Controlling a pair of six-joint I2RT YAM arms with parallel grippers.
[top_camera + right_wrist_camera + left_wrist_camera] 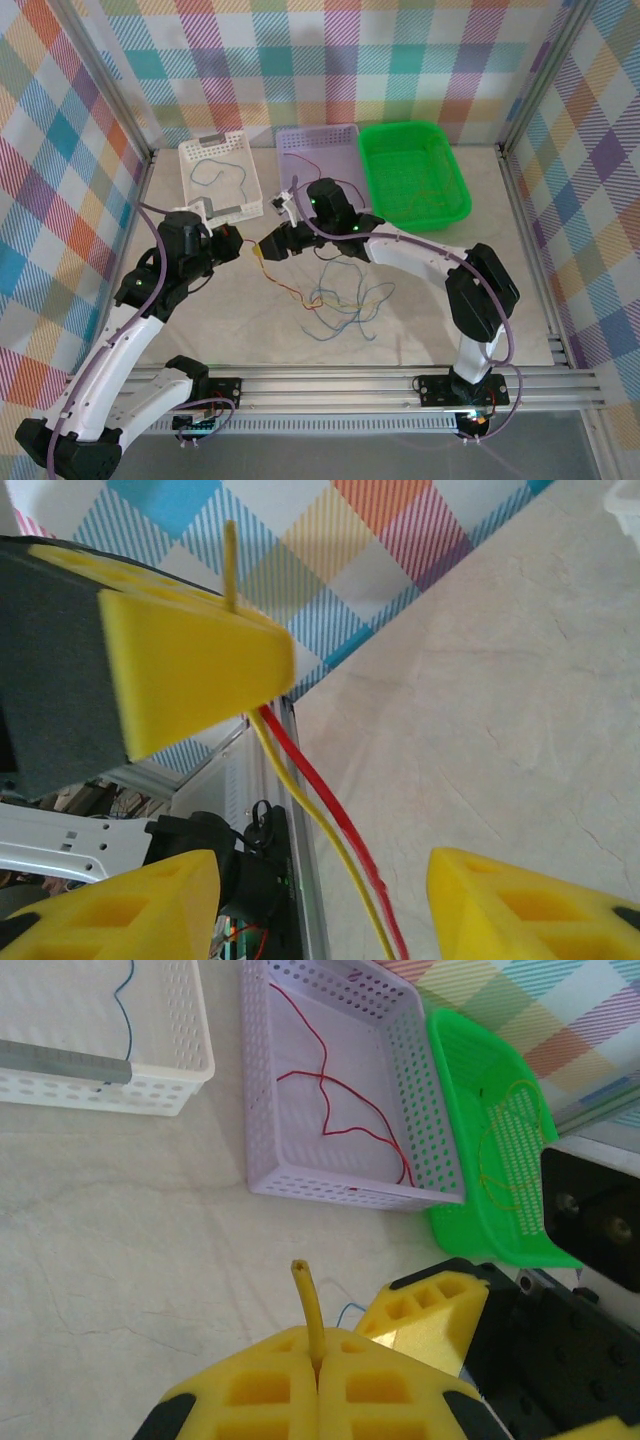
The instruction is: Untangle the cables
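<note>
Cables [340, 295]: loose knot of blue, red and yellow strands on the table [420, 330], centre, just near of the baskets. One yellow cable [309, 1305] runs up and left out of the knot to the left gripper [318, 1360]. That gripper is clamped on it, with a short stub poking past the pads. A red strand [325, 800] rides right alongside the yellow.

Right gripper [322, 885] sits just right of the left one. Its jaws are apart, straddling both strands and gripping nothing.

Far side: white basket [186, 168] has a blue cable, purple basket [330, 1182] a red one, green basket [470, 1230] a yellow one. So I read this as freeing the next yellow. Can't tell from above where red crosses yellow inside the knot.

To do it well:
- Right closes on yellow alone, red left out of the pinch.
- Right slides toward the knot while left holds firm.
- Pull slowly and lift so the loops drop off.
- Stop if the whole knot drags.
</note>
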